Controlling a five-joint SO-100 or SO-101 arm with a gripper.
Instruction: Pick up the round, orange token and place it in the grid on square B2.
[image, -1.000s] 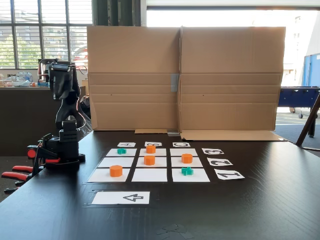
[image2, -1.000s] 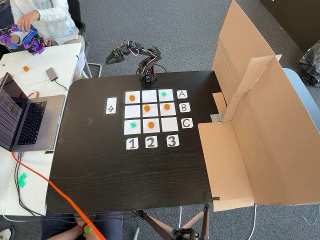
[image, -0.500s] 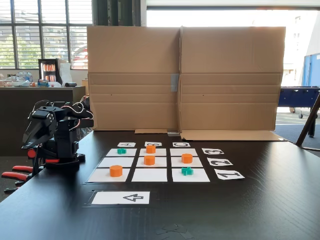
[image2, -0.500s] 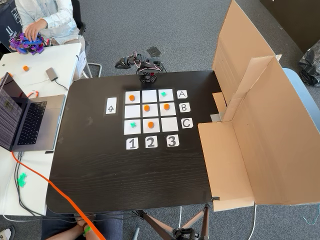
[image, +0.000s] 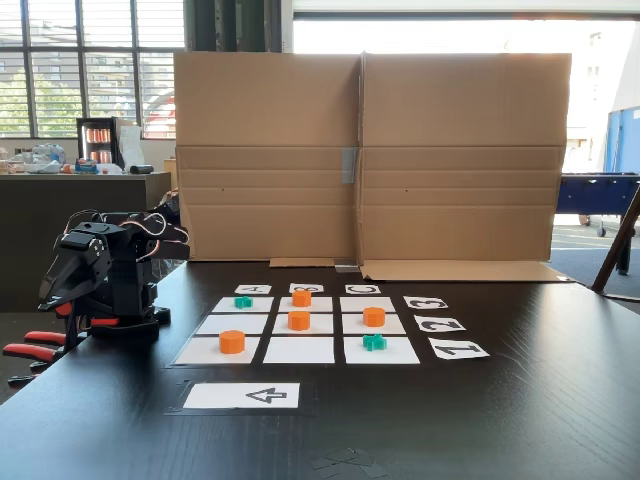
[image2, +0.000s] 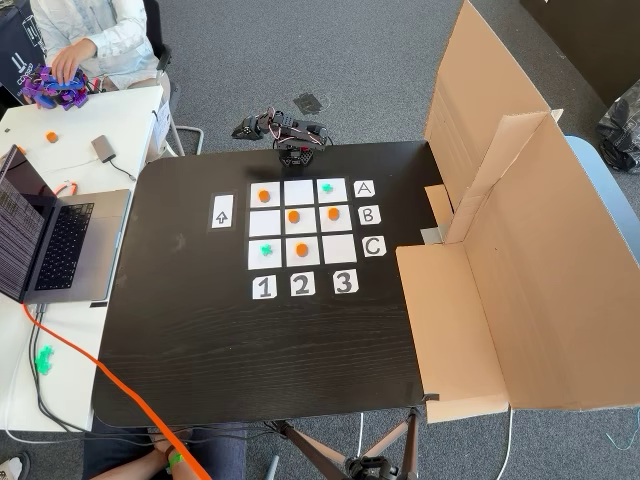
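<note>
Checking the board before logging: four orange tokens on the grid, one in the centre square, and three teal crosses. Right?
Not quite: there are two teal crosses, not three, as the higher fixed view shows. The four orange tokens on the grid are right, with one on the centre square.

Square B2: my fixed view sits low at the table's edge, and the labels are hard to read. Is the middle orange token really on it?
Observer: Yes. In a fixed view, the round, orange token sits on square B2, row B, column 2.
Operator: Any squares free?
Observer: Three: A2, B1 and C3.
Operator: Any tokens off the board?
Observer: A spare orange token lies on the white side table.
</note>
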